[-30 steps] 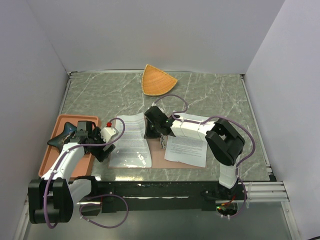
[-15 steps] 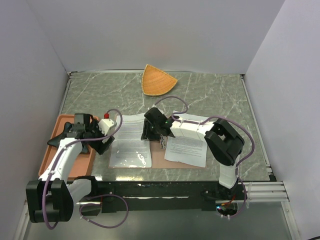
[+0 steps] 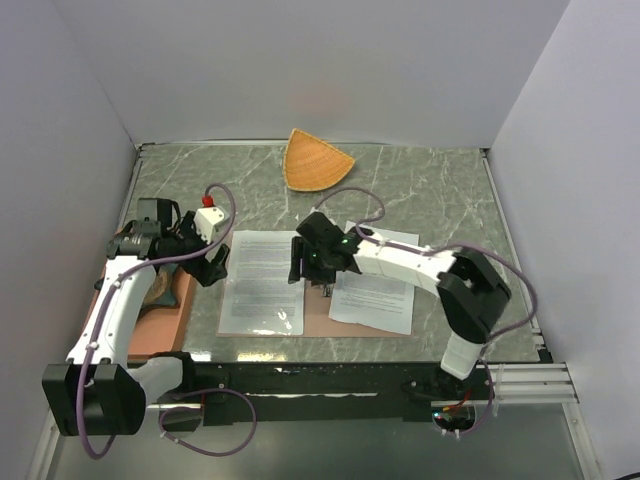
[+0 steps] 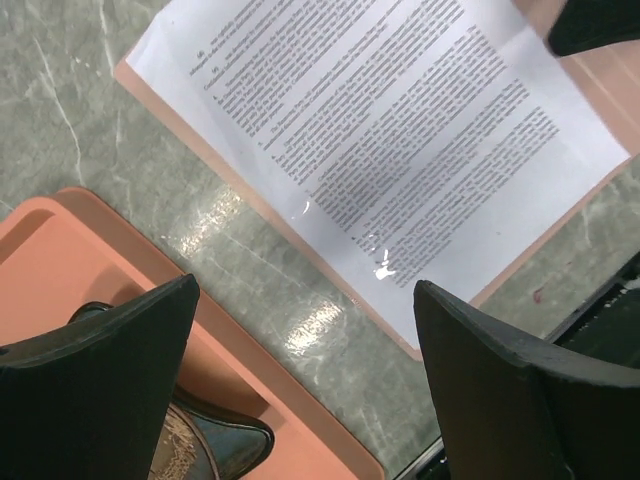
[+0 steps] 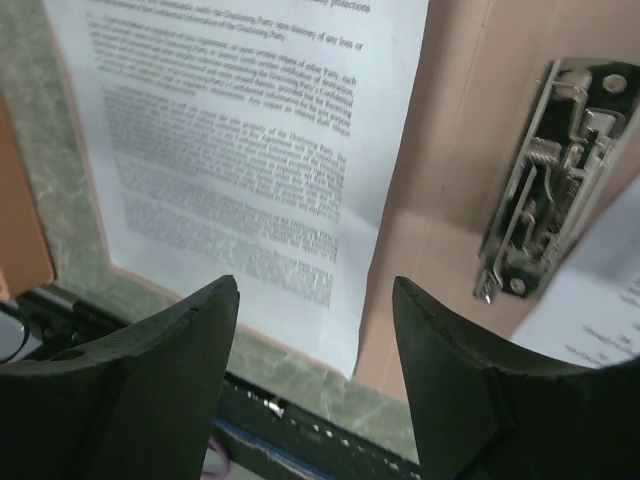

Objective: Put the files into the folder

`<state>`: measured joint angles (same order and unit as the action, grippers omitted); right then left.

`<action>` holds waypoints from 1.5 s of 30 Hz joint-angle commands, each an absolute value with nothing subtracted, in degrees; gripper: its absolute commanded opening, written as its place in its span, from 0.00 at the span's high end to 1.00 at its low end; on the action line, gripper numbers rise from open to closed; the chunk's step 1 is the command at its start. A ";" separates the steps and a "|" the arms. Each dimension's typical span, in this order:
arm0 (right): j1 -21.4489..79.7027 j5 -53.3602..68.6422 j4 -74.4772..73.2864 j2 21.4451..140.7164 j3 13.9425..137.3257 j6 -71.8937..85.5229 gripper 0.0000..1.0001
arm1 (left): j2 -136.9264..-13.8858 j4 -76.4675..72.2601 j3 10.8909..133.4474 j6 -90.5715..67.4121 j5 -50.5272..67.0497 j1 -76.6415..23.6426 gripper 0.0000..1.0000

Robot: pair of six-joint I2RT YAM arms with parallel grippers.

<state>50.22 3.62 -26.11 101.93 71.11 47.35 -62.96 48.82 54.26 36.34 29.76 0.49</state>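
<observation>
The folder (image 3: 316,312) lies open and flat near the table's front edge. One of the files (image 3: 262,282) covers its left half and another sheet (image 3: 375,300) its right half. My right gripper (image 3: 306,262) hovers open over the folder's spine; in the right wrist view it (image 5: 315,370) holds nothing, above the left sheet (image 5: 230,130), bare folder card (image 5: 440,200) and the metal clip (image 5: 540,180). My left gripper (image 3: 206,266) is open beside the left sheet's edge. The left wrist view shows it (image 4: 305,400) empty over the table, between the tray and the sheet (image 4: 400,130).
A salmon-orange rimmed tray (image 3: 165,325) sits at the left with a dark star-shaped dish (image 4: 200,440) in it. An orange fan-shaped dish (image 3: 315,160) lies at the back. Walls close in on three sides.
My right gripper has opened from shut and shifted slightly right over the spine. The left arm has risen off the tray and swung toward the back.
</observation>
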 commanded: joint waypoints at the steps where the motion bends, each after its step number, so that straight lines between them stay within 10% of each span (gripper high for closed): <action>1: 48.96 0.97 -29.45 90.99 66.29 45.62 0.33 | -63.46 52.56 58.35 34.99 35.32 -1.32 0.00; 24: 40.17 8.70 -16.44 93.25 54.14 43.42 0.71 | -80.06 37.71 65.74 19.51 29.00 -24.08 0.42; 45: 35.69 9.14 -16.87 87.12 44.74 42.10 0.63 | -96.59 31.29 71.90 14.94 27.95 -36.12 0.47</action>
<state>36.86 11.60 -13.72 91.92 46.63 43.38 -96.09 34.92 71.48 16.43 28.42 -35.14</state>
